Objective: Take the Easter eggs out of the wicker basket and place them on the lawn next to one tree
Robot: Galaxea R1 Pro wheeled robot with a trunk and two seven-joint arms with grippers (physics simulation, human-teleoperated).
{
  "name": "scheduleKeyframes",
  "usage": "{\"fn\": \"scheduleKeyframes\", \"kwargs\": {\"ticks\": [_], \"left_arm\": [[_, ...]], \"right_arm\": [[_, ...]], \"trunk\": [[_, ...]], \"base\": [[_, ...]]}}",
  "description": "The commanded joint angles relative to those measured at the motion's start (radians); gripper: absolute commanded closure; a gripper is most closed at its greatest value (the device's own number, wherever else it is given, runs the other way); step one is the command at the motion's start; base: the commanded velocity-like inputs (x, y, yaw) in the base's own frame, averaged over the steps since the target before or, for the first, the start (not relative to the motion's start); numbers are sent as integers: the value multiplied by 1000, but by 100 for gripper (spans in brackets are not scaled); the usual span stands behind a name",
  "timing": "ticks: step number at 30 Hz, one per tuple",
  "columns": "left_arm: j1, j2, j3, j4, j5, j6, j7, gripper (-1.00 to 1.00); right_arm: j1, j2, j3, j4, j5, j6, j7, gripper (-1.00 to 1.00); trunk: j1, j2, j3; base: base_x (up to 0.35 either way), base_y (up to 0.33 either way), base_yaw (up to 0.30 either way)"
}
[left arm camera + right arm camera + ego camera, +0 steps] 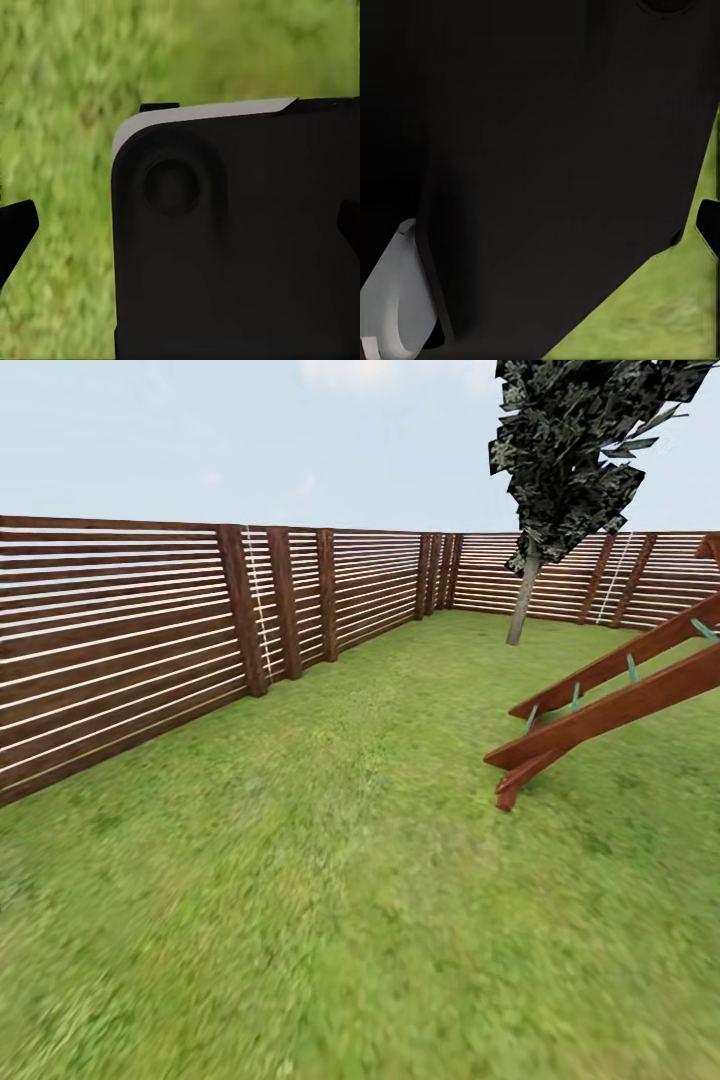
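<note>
Head view, near to far: lawn (pixel 330 880), green grass covering the whole foreground and running back to the far corner. Mid-ground, right: slanted brown wooden beams (pixel 610 700) with small green fittings, their lower ends resting on the grass. Left side: brown slatted wooden fence (pixel 130 640) with thicker upright posts, receding toward the corner and continuing across the back. Far right, just before the back fence: one tree (pixel 560 470), thin pale trunk, dark ragged foliage reaching the top of the picture. Pale sky above the fence line.

Left wrist view: dark rounded robot body panel (pixel 240 240) with a light grey top edge and a round recess, close to the camera; blurred grass beyond it. Black finger tips (pixel 16 229) of the left gripper show at either edge, set wide apart with nothing between them.

Right wrist view: dark robot housing (pixel 540 150) close up, a grey curved part (pixel 394 307) at one corner, a wedge of grass at another. Right gripper: one dark tip (pixel 710 225) at the edge; released or clenched cannot be told.
</note>
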Motion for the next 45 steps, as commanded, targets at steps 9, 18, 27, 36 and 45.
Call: {"fn": "scheduleKeyframes", "kwargs": {"ticks": [9, 18, 27, 36, 45], "left_arm": [[-1, 0, -1, 1, -1, -3, 0, -100], [-1, 0, -2, 1, -1, -3, 0, -100], [-1, 0, -2, 1, 0, -3, 0, -100], [-1, 0, -1, 1, 0, -3, 0, -100], [-1, 0, -1, 1, 0, -3, 0, -100]], "right_arm": [[0, -1, -6, -2, -5, 0, 0, -100], [0, -5, -14, -1, -7, 1, -1, -100], [0, -36, -10, 0, -1, 1, 0, -100], [0, -49, -10, 0, 1, 1, 0, -100], [0, -52, -11, 0, 2, 1, 0, -100]], "trunk": [[1, 0, -1], [1, 0, -1], [1, 0, -1], [1, 0, -1], [1, 0, -1]], "base": [[304, 0, 106], [308, 0, 10], [316, 0, 1], [324, 0, 0], [333, 0, 0]]}}
